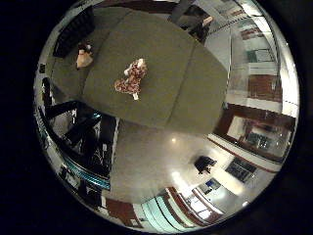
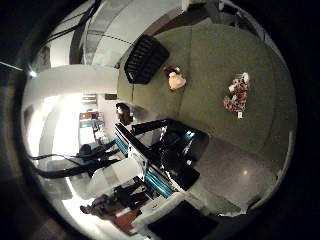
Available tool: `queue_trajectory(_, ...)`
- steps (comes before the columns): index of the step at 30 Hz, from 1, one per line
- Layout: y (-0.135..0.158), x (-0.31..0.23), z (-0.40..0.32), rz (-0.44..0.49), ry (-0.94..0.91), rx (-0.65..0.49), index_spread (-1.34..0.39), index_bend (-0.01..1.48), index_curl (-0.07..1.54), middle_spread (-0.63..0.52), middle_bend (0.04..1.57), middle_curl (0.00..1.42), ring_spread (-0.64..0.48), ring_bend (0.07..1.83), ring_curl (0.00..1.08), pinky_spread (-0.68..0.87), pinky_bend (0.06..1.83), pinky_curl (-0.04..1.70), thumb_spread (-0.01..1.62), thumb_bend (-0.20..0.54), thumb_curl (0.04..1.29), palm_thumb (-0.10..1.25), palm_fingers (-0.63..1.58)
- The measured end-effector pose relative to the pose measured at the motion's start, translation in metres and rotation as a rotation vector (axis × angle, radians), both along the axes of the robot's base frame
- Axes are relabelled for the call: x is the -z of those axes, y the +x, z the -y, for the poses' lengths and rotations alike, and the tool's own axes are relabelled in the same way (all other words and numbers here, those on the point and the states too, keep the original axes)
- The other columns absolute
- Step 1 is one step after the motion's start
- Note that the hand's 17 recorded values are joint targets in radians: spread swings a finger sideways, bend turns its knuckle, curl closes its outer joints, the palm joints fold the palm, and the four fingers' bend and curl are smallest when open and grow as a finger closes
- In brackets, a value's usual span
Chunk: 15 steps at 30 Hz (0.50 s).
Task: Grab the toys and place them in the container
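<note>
Olive-green table [image 1: 186,83], a toy in red patterned cloth [image 1: 132,78] lying near its middle, a small cream and brown toy [image 2: 175,79] well apart from it, a black slatted container [image 2: 145,59] just beside that toy

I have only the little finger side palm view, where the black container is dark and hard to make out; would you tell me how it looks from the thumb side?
Observer: The thumb side view shows the black container whole: a box with ribbed walls at the edge of the green table.
Operator: Thank you. Does either toy touch it?
Observer: It seems not. A narrow strip of table shows between it and the cream toy, and the floral toy lies farther off.
</note>
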<state>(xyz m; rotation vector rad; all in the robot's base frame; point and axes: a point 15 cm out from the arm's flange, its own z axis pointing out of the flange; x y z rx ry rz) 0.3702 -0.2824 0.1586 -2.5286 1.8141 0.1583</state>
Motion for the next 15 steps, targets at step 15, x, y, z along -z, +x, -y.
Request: queue_trajectory(15, 0.019, 0.021, 0.018, 0.042, -0.041, -0.124, -0.40, 0.18, 0.29, 0.01, 0.17, 0.30, 0.16, 0.23, 0.27, 0.29, 0.44, 0.19, 1.09, -0.018, 0.30, 0.58, 0.00)
